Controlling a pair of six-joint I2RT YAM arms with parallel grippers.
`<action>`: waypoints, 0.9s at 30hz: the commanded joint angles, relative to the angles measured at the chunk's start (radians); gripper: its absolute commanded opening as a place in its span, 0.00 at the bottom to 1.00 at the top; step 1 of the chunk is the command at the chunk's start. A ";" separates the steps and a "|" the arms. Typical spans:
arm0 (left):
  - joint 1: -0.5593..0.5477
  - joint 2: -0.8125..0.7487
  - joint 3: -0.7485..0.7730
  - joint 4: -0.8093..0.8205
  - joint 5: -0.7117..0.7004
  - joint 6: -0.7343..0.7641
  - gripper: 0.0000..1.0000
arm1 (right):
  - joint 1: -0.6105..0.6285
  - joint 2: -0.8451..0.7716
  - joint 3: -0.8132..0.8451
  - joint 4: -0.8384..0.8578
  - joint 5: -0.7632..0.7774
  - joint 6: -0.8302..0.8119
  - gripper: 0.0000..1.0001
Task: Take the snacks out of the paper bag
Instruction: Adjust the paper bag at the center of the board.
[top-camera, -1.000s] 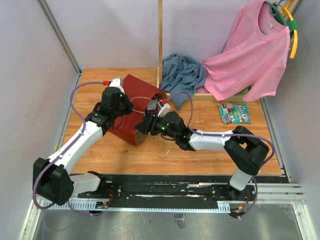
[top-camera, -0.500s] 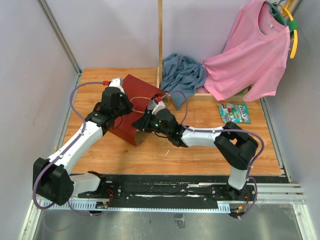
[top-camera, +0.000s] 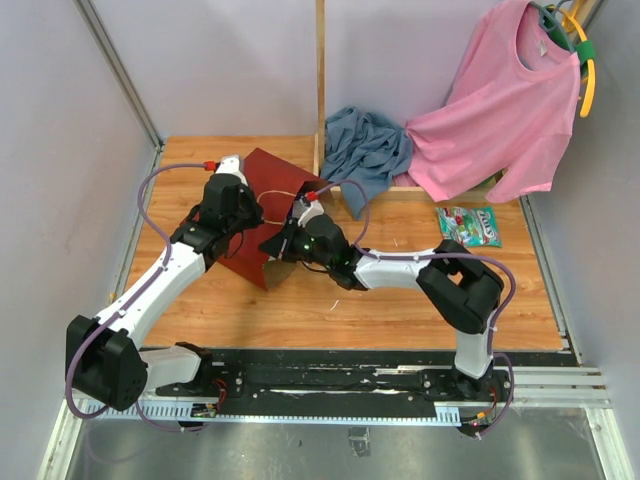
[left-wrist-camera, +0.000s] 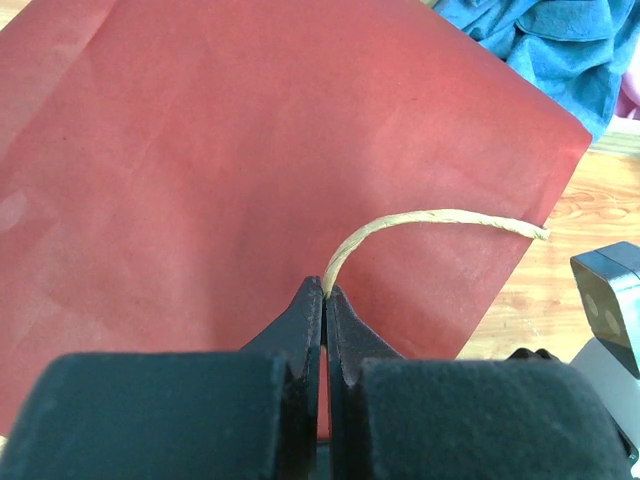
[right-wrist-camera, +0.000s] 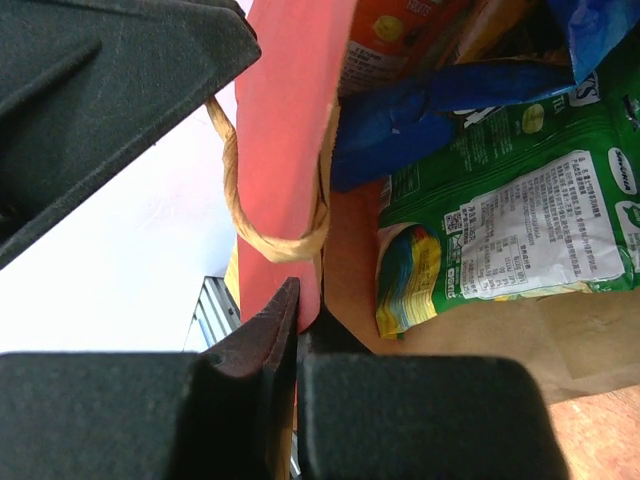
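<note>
From above: the dark-red paper bag (top-camera: 268, 180) lies on its side on the far-left part of the desk (top-camera: 420, 300), mouth toward the middle. My left end effector (top-camera: 252, 208) is on top of it and my right end effector (top-camera: 278, 246) is at its mouth. A loose green packet (top-camera: 468, 226) sits alone near the right edge, below the pink T-shirt (top-camera: 500, 100). A blue garment (top-camera: 365, 150) is bunched at the far edge.

Left wrist: my fingers are pressed together on the cord handle (left-wrist-camera: 430, 218), which arcs over the red paper.

Right wrist: my fingers are clamped on the bag's red rim, the same cord handle (right-wrist-camera: 250, 225) hanging just above them. Inside, against the brown lining (right-wrist-camera: 570, 330), I see a green snack packet (right-wrist-camera: 520, 230), a blue packet (right-wrist-camera: 430, 100) and an orange one (right-wrist-camera: 400, 40), all packed together.
</note>
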 joint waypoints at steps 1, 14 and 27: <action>0.006 -0.019 0.015 -0.008 -0.046 0.018 0.01 | 0.015 0.036 0.053 0.046 0.006 0.015 0.01; 0.007 -0.025 0.033 -0.047 -0.244 0.046 0.00 | 0.006 0.160 0.183 0.042 -0.109 0.010 0.01; 0.007 0.006 0.052 -0.056 -0.263 0.046 0.01 | 0.000 -0.049 -0.045 0.005 -0.177 -0.084 0.76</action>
